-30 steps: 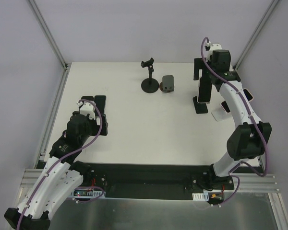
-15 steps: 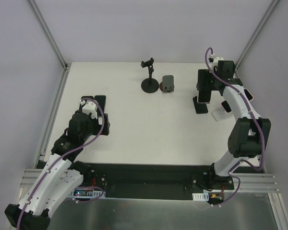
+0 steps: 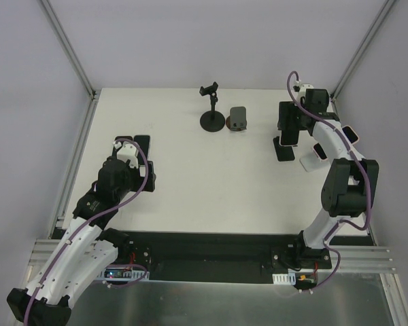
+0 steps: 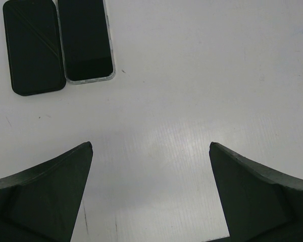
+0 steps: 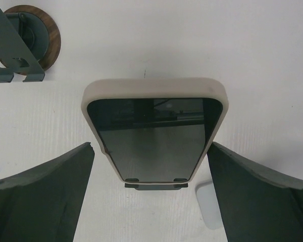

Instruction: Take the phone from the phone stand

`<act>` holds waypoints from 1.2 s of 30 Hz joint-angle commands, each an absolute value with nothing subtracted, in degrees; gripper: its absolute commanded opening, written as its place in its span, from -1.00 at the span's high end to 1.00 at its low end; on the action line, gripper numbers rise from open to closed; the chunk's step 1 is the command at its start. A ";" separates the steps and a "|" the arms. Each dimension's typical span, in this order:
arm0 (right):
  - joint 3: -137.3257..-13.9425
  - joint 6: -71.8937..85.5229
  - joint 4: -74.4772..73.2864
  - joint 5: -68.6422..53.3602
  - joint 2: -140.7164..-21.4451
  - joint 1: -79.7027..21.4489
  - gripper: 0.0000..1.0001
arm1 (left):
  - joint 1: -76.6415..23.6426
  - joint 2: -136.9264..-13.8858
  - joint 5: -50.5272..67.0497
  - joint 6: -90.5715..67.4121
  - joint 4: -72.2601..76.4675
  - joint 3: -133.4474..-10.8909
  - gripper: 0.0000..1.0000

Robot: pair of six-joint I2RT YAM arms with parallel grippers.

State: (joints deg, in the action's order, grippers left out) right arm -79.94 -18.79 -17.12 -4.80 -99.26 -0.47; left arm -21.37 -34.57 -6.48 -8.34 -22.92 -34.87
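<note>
Over by the phone stand (image 5: 155, 186), our right gripper (image 5: 150, 147) sits spread wide, phone (image 5: 154, 126) between its fingers (image 5: 45, 196); left gripper (image 4: 150, 146), well away, spread too.

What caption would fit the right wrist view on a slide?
Open right gripper facing the beige-cased phone, which is propped on its stand.

Glossy-screen phone (image 5: 154, 136) w/ matt beige case (image 5: 151, 88); table (image 5: 272, 60) matt wht, faintly ribbed.

Phone (image 5: 154, 136) on phone stand (image 5: 156, 186), between wide-apart tool (image 5: 150, 147) fingers.
</note>
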 commanded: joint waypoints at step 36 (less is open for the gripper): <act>-83.14 -7.66 -19.42 -2.29 -85.70 -5.01 0.44 | -22.06 -46.66 6.85 -16.25 -12.75 -43.85 -0.96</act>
